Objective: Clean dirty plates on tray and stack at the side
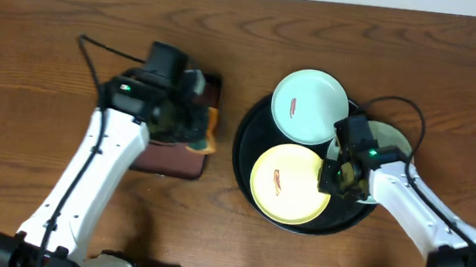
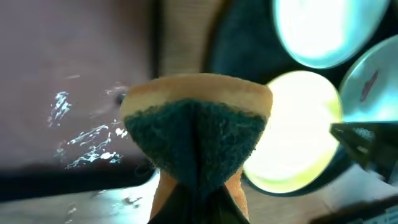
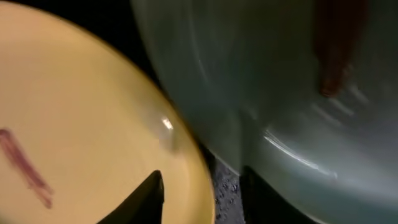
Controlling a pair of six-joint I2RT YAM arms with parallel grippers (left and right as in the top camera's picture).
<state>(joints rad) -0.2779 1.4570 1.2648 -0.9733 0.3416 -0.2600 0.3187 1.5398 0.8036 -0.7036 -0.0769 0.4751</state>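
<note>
The black tray (image 1: 243,152) holds three plates, each with a reddish smear. A mint plate (image 1: 309,105) lies at the back, the yellow plate (image 1: 290,184) at the front, and a second mint plate (image 1: 390,141) at the right, partly under my right arm. My right gripper (image 1: 345,174) is open, low between the yellow plate (image 3: 81,124) and the right mint plate (image 3: 280,93); one finger is over the yellow plate's rim, the other against the mint plate's edge (image 3: 202,199). My left gripper (image 1: 189,116) is shut on a folded orange-and-green sponge (image 2: 196,134), left of the tray.
A rectangular reddish-brown tray (image 1: 170,158) lies under my left gripper; its surface (image 2: 74,62) shows wet streaks. A black cable loops behind each arm. Bare wooden table lies between the two trays and along the back.
</note>
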